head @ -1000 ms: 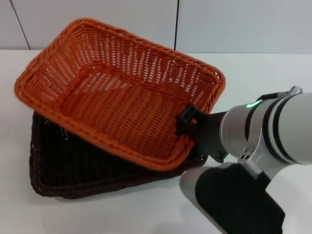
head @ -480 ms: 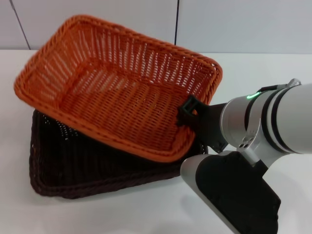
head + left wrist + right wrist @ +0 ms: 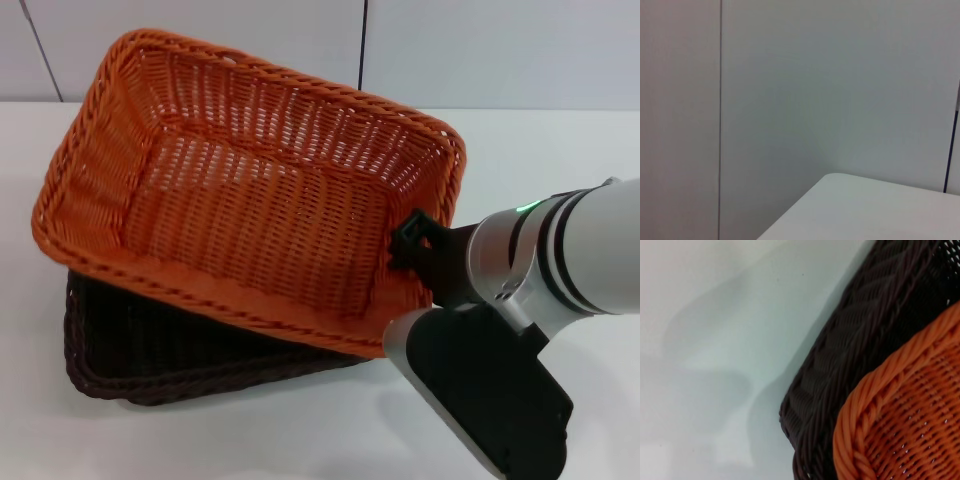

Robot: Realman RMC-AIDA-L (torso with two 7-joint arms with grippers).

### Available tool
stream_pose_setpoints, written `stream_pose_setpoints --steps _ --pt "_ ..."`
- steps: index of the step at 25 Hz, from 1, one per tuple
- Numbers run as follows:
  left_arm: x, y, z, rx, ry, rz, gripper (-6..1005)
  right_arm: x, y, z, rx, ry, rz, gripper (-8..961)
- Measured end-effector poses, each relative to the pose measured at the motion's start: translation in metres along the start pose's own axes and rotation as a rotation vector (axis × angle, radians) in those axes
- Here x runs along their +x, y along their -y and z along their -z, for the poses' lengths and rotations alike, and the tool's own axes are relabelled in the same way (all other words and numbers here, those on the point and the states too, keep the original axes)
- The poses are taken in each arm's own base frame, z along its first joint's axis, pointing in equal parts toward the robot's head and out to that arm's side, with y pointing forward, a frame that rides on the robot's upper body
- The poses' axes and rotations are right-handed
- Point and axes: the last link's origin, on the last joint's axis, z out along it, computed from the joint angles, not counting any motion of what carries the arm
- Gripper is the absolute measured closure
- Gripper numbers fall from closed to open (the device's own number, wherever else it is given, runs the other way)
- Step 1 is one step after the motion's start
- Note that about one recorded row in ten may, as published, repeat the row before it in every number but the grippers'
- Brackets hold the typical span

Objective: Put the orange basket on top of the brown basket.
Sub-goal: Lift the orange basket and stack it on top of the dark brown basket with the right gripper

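Observation:
The orange basket (image 3: 250,190) is held tilted over the brown basket (image 3: 150,340), its far left end raised and its near edge low over the brown one. My right gripper (image 3: 412,240) is shut on the orange basket's right rim. In the right wrist view the orange braided rim (image 3: 875,405) lies just over the brown basket's corner (image 3: 840,365). Most of the brown basket is hidden under the orange one. The left gripper is out of view.
The brown basket is on a white table (image 3: 560,150) with a white panelled wall (image 3: 450,50) behind. The left wrist view shows only the wall and a table corner (image 3: 865,210). My right arm (image 3: 500,400) fills the lower right of the head view.
The orange basket has shifted to the right and come down over the brown basket, covering more of it. My right gripper moved right and slightly down with the rim in it.

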Motion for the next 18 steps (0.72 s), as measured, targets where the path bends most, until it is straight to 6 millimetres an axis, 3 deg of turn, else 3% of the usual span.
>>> stream_pose_setpoints --steps 10,15,18 --pt "0.002 -0.004 -0.006 -0.009 0.011 -0.003 191 -0.007 0.011 0.028 0.072 0.018 -0.025 638" --pt "0.002 -0.005 -0.009 -0.010 0.019 -0.010 191 -0.014 0.008 0.030 0.041 0.028 -0.019 417" --pt "0.002 -0.006 -0.010 -0.012 0.020 -0.012 191 -0.016 0.008 0.031 0.042 0.031 -0.020 363"
